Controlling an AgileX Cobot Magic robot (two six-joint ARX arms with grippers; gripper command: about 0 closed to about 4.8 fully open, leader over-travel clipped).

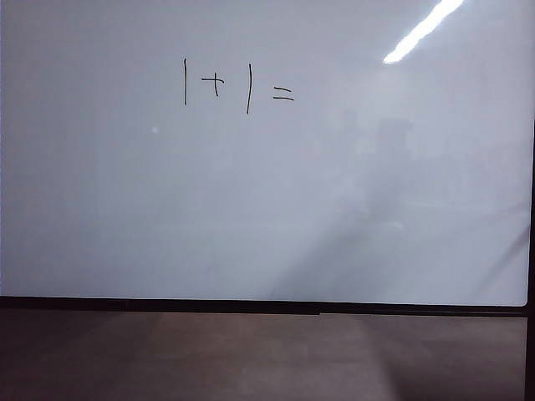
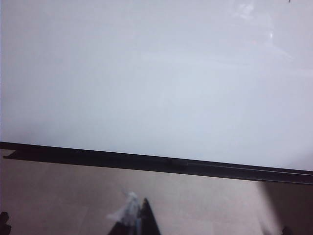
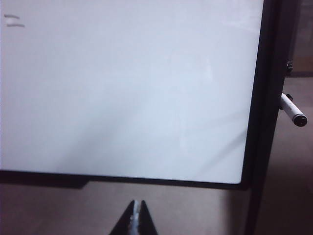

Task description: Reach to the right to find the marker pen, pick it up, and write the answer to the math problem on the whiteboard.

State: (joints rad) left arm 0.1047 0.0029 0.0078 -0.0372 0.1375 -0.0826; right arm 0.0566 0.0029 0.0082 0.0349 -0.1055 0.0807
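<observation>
Neither gripper shows from outside; the whiteboard (image 1: 267,209) bears the math problem (image 1: 238,83), unanswered. Left gripper (image 2: 139,218): jaws unclear. Right gripper (image 3: 137,220), pressed together, sits below the board; the marker pen (image 3: 292,110) pokes past its right rim—probably light, stiff, slippery; grasp mid-barrel.

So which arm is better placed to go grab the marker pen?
The right. Its wrist view shows the marker pen sticking out just past the whiteboard's right rim, with the right gripper shut below the board. The left gripper sees only blank board, no pen.
</observation>
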